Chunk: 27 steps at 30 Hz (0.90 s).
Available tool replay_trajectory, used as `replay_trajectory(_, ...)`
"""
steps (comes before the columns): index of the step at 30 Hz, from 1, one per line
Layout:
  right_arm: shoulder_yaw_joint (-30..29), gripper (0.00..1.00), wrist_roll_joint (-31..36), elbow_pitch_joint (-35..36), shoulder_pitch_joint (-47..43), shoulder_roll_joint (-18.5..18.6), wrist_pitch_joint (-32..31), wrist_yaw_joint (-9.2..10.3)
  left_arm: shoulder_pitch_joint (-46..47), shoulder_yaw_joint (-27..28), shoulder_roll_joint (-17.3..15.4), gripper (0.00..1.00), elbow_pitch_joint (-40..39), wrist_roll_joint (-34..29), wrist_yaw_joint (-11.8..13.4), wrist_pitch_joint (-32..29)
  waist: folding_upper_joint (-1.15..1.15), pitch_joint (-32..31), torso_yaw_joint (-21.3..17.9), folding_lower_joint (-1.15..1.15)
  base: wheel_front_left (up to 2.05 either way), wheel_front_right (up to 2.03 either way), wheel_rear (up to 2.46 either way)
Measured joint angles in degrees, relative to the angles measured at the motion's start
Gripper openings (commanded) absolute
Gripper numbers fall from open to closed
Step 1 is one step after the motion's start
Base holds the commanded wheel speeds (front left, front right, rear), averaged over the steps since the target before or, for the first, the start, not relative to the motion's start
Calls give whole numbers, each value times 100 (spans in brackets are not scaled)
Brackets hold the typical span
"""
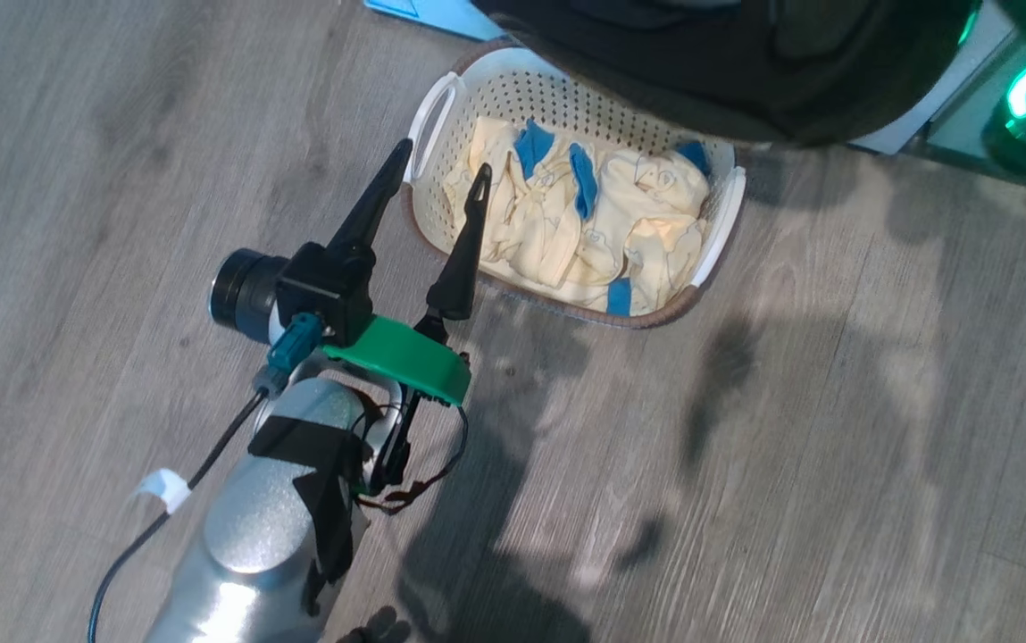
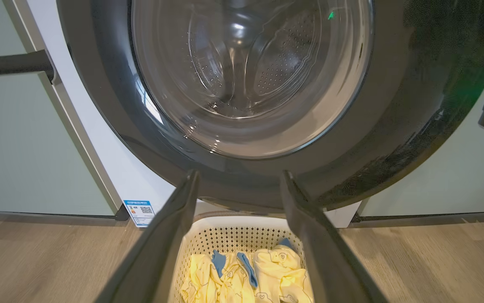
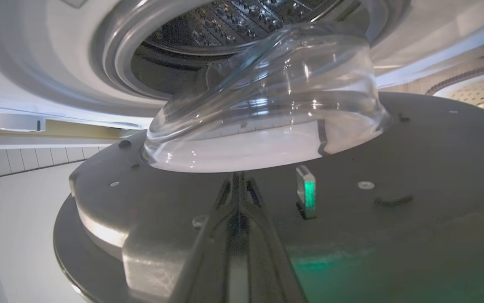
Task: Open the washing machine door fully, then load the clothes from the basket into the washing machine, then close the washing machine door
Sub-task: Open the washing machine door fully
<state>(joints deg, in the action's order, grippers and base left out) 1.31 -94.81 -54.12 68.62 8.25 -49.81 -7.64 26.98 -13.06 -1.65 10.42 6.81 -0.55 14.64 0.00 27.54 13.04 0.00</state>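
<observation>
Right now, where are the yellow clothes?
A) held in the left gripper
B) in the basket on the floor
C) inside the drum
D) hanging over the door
B: the clothes lie in the basket, while the left gripper is open and holds nothing.

Grey wood floor, pale green cabinets
</observation>
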Motion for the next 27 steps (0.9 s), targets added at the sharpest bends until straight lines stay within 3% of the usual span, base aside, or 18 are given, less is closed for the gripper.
replay_trajectory(15,328,0,-305,779,-1248,-318,-350,0,-412,135,-1,100,153,-71,-62,0,0,-564,-43,0,0,0,0)
replay_trajectory(27,993,0,-848,834,-1976,-390,-293,0,-818,336,-9,100,347,-183,-180,0,0,-1180,-105,0,0,0,0)
